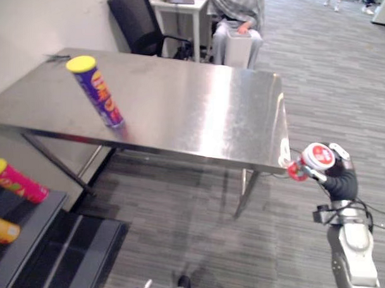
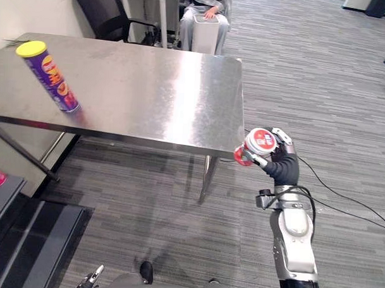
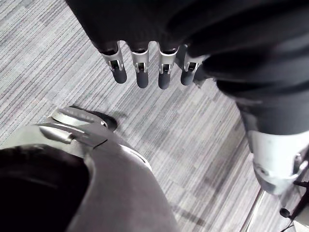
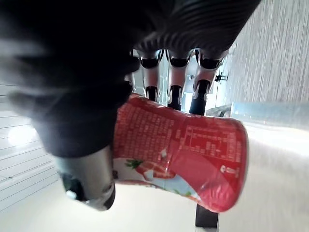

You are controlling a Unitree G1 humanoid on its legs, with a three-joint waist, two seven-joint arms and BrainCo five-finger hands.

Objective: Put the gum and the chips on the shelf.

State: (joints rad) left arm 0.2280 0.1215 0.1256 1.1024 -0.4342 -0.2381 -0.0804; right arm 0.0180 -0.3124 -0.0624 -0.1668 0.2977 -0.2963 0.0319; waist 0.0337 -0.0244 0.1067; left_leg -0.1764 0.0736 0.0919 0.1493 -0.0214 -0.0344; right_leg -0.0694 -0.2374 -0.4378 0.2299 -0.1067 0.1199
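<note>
Off the corner of the worktop (image 1: 200, 112), the right robot hand (image 2: 282, 165) curls round the red gum tub (image 2: 263, 139) so it can't drop. The chips can (image 1: 96, 92) stands on the worktop. The left robot hand (image 3: 141, 67) hangs loose, holding nothing.

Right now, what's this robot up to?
The robot's right hand is curled round a red gum tub, holding it in the air just off the corner of the steel table. The purple chips can stands on the table, untouched. The left hand hangs open over the floor. The shelf holds two other cans.
</note>
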